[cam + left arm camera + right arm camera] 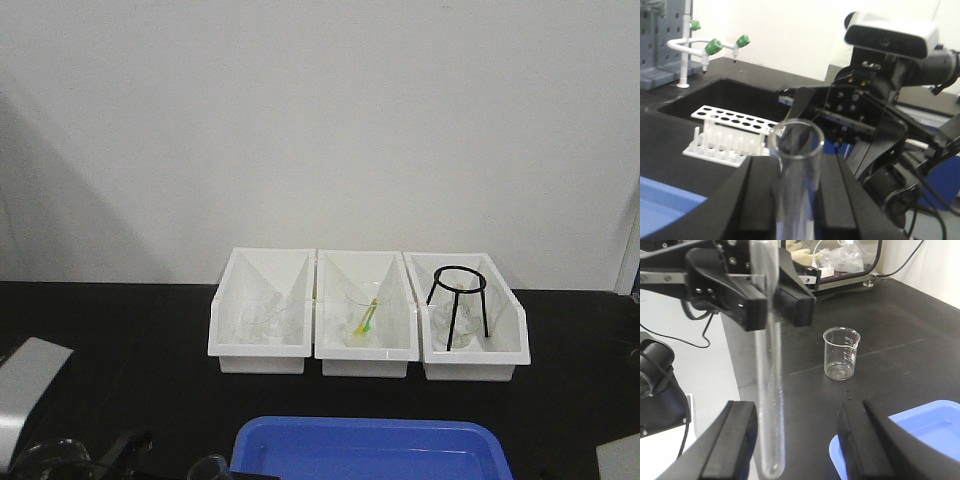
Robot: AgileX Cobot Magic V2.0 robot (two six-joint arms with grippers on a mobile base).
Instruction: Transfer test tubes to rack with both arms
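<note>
A clear glass test tube (795,200) stands upright between the black fingers of my left gripper (796,162), which is shut on it, open rim upward. In the right wrist view the left gripper (765,297) clamps the upper part of the same tube (769,390). The tube's rounded bottom hangs between the spread fingers of my right gripper (797,412), close to the left finger. The right gripper is open and holds nothing. The white rack (727,132) with rows of round holes stands on the black bench beyond the left gripper, and its holes look empty.
A small glass beaker (841,352) stands on the black bench behind the tube. A blue tray (370,450) lies at the front edge. Three white bins (365,320) line the wall, and one holds a black tripod ring (458,300). A sink (740,95) with green-tipped taps (712,47) lies behind the rack.
</note>
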